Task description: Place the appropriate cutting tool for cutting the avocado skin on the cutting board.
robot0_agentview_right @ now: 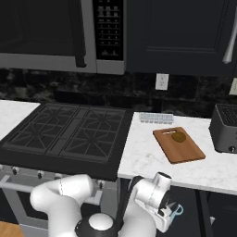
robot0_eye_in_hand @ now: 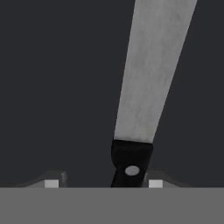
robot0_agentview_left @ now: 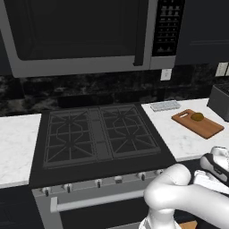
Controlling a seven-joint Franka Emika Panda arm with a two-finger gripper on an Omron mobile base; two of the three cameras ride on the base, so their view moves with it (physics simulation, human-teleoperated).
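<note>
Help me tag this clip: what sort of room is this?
A simulated home kitchen: a gas stove under a microwave, with a toaster on the marble counter.

No text, label, brand or number can be read; the microwave's keypad [robot0_agentview_right: 109, 28] shows only blurred marks.

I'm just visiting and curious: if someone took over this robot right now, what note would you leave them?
Gripper: open, low in front of the counter, tips either side of the knife handle, not yet closed on it.
Avocado lies on the board, right of the stove.
Done: knife reached.
Left: grip it, lift it, lay it on the board.
</note>
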